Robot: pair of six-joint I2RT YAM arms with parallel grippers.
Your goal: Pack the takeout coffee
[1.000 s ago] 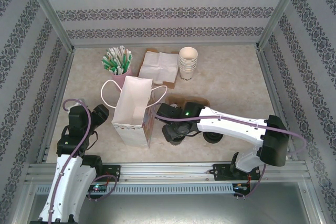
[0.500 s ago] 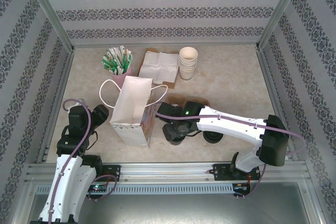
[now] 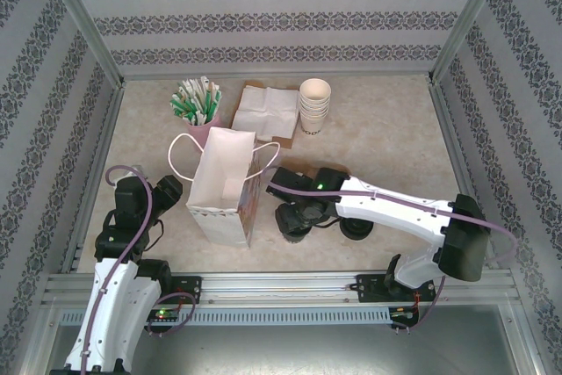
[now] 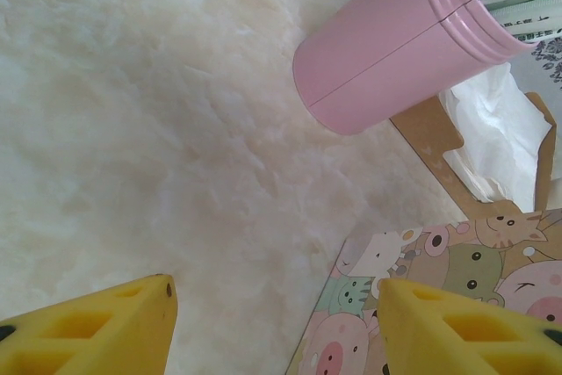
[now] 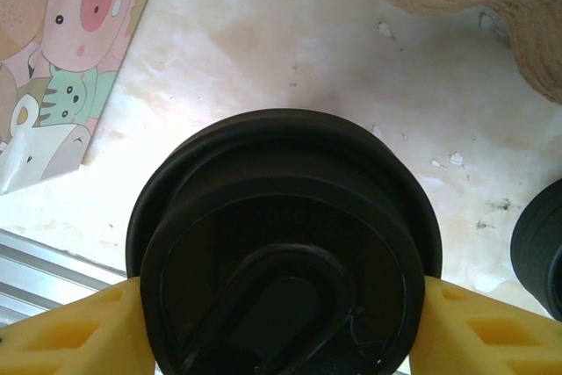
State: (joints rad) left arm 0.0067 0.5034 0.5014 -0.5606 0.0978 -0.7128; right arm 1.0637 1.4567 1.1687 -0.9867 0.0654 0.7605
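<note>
The counter [image 3: 378,129] is cream with faint beige marbling. The takeout coffee [image 5: 281,243] shows a glossy black lid; a loose lid [image 5: 544,248] is black too. The paper bag [image 3: 224,186] is white inside, its outside printed with cartoon animals in pink, green, tan and brown. The tumbler [image 4: 386,41] is pink, its straws [image 3: 195,97] green and white. Napkins [image 3: 268,110] and stacked cups [image 3: 314,104] are white. Left gripper [image 4: 274,305] and right gripper [image 5: 277,292] have yellow fingers. The walls [image 3: 281,19] carry white and dark floral bands.
</note>
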